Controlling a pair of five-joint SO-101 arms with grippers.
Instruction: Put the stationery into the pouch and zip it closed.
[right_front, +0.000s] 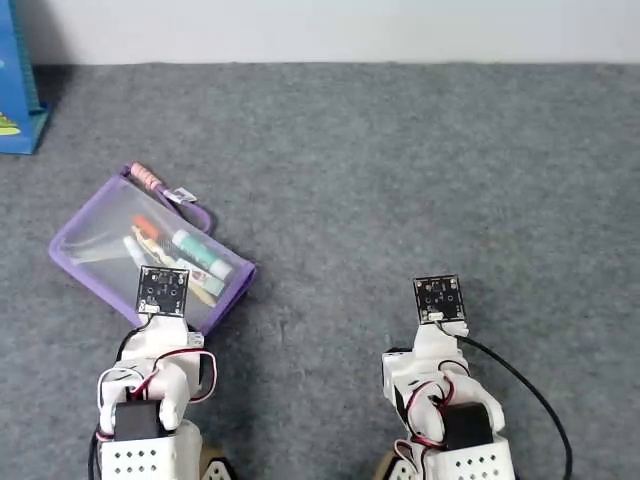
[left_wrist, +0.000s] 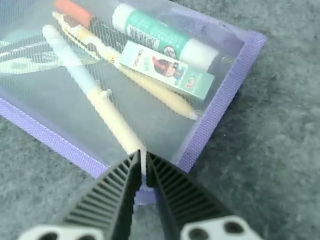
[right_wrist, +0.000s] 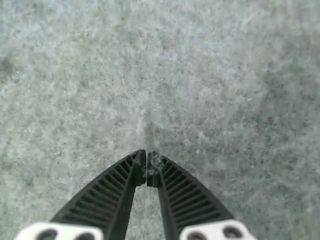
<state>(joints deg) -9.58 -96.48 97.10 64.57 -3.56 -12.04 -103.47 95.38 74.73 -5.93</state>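
Over the near edge of the purple mesh pouch (right_front: 95, 238), hovering with the left tool (left_wrist: 142, 162) clenched and nothing visibly pinched between its tips. Lying flat toward the left of the grey surface (right_front: 400, 160), with the stationery already sitting inside, which is probably the reason for holding close above the rim rather than over loose items. Resting well apart to the right, above bare felt, with the right tool (right_wrist: 146, 167) likewise squeezed together and carrying nothing, perhaps for bracing the pouch during zipping.

Looking through the left wrist view, making out under the mesh a glue stick (left_wrist: 165, 37), a small green-and-white box (left_wrist: 167, 70) touching it, a white pen (left_wrist: 95, 95) and a yellow pencil (left_wrist: 160, 95). Getting from the high view what the wrist misses: the pouch's far end, with a pink strap (right_front: 147, 180) and a pale tag (right_front: 185, 196) beside it, probably the zip pull. Not telling from either view about the zip being fully closed, so judging zipping as possibly remaining.
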